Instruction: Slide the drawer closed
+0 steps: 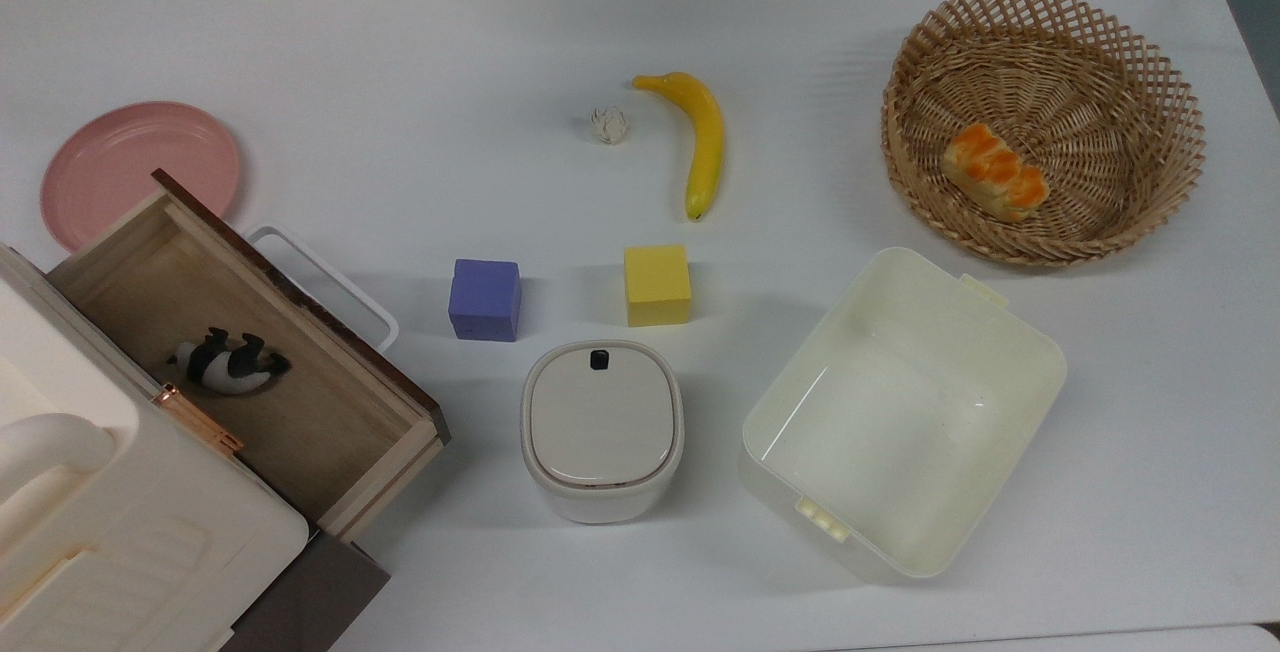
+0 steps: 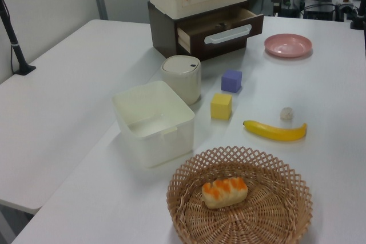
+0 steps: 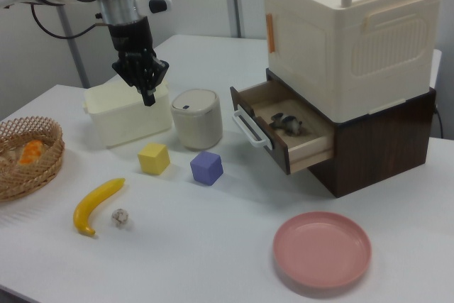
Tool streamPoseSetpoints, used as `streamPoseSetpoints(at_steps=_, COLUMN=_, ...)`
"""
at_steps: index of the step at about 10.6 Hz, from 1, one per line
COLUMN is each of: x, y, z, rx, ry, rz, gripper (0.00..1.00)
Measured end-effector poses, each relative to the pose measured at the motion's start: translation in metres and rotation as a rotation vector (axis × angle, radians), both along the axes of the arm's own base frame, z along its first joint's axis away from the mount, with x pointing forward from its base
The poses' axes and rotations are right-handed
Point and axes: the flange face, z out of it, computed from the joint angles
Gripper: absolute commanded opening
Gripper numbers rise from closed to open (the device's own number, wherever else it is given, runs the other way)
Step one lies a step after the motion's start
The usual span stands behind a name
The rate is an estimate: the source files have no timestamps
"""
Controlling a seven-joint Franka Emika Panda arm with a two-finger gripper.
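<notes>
The white bench carries everything, and at the top view's lower left stands the tall cream plastic cabinet with a top handle on its dark brown wooden base. From that base the light plywood drawer with a dark brown front panel and white loop handle stands pulled well out, with a small black-and-white panda figure lying inside it. Toward the top view's right sit the round woven wicker basket, holding an orange-topped bread piece, and the open cream plastic tub. The cream lidded bin stands between tub and drawer, and the pink round plate lies just beyond the drawer's far corner. The yellow banana, yellow cube, purple cube and a small whitish crumpled ball lie mid-bench. My tool hangs above the bench, well apart from the drawer, its black fingers pressed together and holding nothing.
</notes>
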Motion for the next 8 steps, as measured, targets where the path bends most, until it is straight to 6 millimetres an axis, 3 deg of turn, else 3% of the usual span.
streamPoseSetpoints(at_steps=8, x=0.0045, y=0.0013, z=-0.0100, rx=0.000, ry=0.018, rz=0.005, gripper=0.00)
